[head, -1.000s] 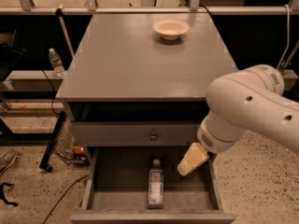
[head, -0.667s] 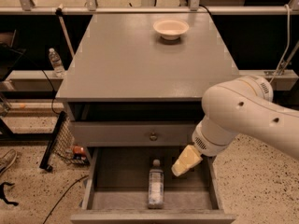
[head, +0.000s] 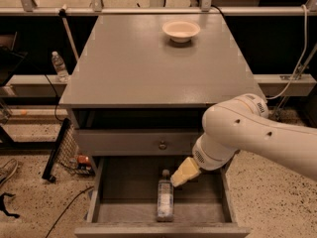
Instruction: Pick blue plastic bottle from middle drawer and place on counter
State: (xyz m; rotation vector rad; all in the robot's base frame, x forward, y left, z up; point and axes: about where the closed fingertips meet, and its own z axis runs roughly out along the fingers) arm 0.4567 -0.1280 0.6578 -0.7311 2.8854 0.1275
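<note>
End effector (head: 184, 172) shifted left, just beside one blue plastic bottle (head: 165, 201) in middle drawer (head: 119, 195); grip unclear.

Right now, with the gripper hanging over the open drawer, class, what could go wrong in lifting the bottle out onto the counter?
The small clear bluish plastic bottle lies on its side in the wide grey drawer; the cream-coloured gripper, near its cap end, might nudge it so it rolls.
Lifting out, the bottle or the white arm could strike the overhanging edge of the flat grey counter.
Setting it down far back might bump the shallow white bowl.
</note>
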